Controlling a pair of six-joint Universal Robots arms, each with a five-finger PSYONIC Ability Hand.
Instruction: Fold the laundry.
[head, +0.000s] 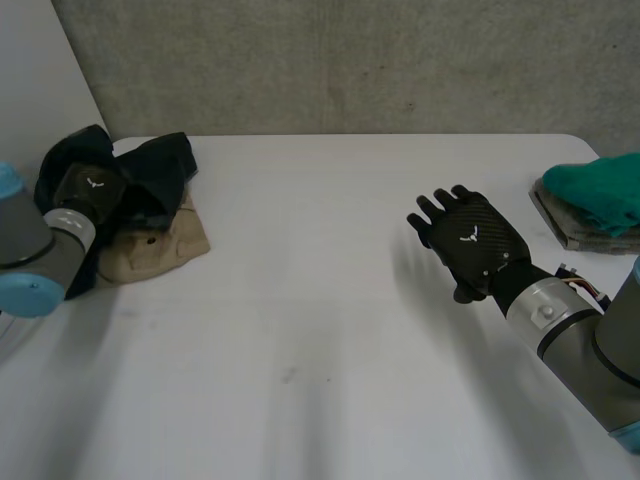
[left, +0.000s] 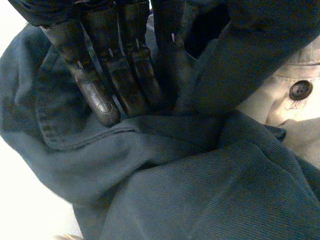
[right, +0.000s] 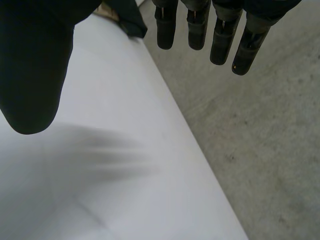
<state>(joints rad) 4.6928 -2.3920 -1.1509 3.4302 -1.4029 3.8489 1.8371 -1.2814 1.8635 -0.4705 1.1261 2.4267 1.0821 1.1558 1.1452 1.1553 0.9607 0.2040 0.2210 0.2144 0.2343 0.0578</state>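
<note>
White table (head: 320, 300) | left hand (head: 88, 190) sunk in dark blue garment (head: 160, 165), apparently pinching a fold to lift it off beige garment (head: 160, 245) | right hand (head: 472, 245) spread, empty, hovers ready.

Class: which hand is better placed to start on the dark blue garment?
Left: the left hand is on the dark blue garment; the right hand hangs open above the table, well away.

White table (head: 320, 330) before a rough, speckled grey wall (head: 350, 60)
</note>
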